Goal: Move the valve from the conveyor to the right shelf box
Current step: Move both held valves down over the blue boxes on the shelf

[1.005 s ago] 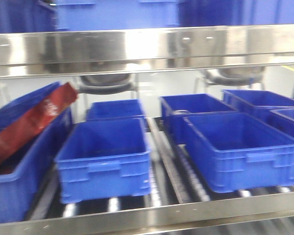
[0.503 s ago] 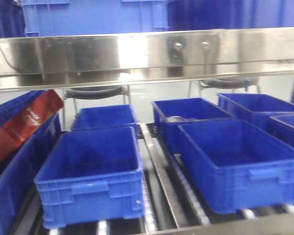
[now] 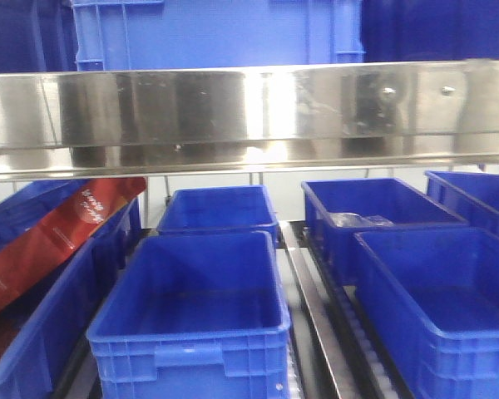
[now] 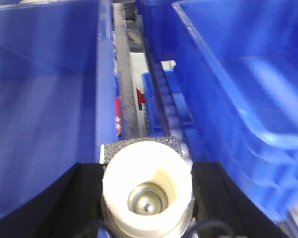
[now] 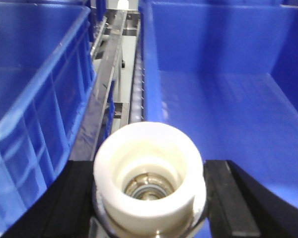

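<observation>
My left pincer is clamped on a valve, whose pale round base faces the wrist camera between my black fingers. Past it a roller rail runs between two blue walls. My right pincer grips a second valve the same way, at the near left corner of an open blue box. From the front camera, the nearest box sits on the shelf. A red bag leans in the left box. Further back is a rear box holding something clear I cannot make out. Above runs a steel beam, with a top box over it.
</observation>
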